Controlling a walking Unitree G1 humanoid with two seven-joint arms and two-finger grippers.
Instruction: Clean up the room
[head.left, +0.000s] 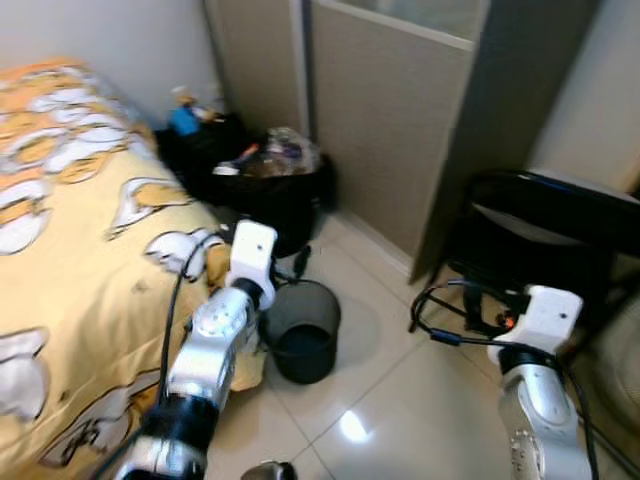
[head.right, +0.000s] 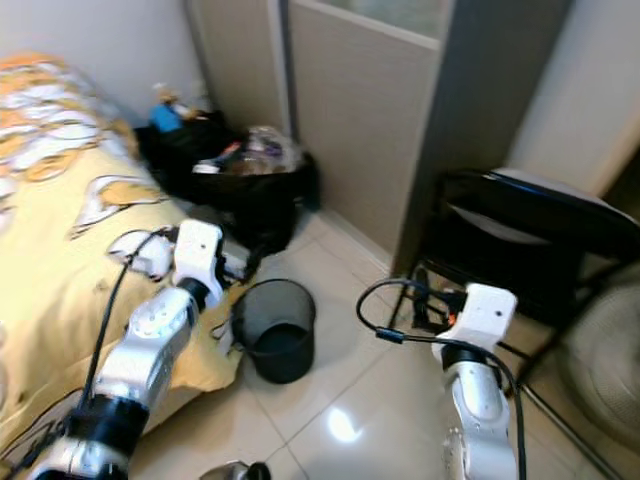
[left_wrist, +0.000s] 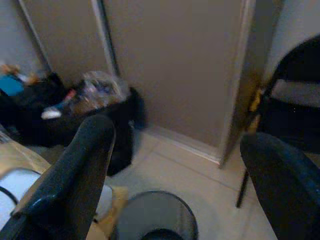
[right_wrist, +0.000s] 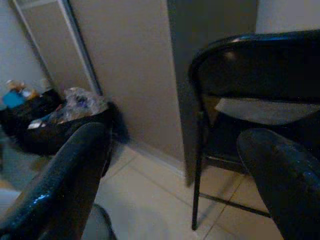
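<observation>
A small black mesh wastebasket (head.left: 303, 330) stands upright on the tiled floor beside the bed; it looks empty. My left gripper (left_wrist: 177, 137) hangs just above and behind its near rim, open, with nothing between the fingers (left_wrist: 80, 170). Behind it, against the wall, a black rubbish bag (head.left: 270, 180) is stuffed with wrappers and plastic. My right gripper (right_wrist: 175, 150) is raised at the right, open and empty, facing a black folding chair (head.left: 560, 215).
A bed with a yellow patterned cover (head.left: 70, 220) fills the left side, its corner touching the wastebasket. Dark bags with a blue item (head.left: 183, 120) sit in the far corner. Grey wardrobe doors (head.left: 390, 110) stand behind. A fan (head.right: 600, 380) is at the far right.
</observation>
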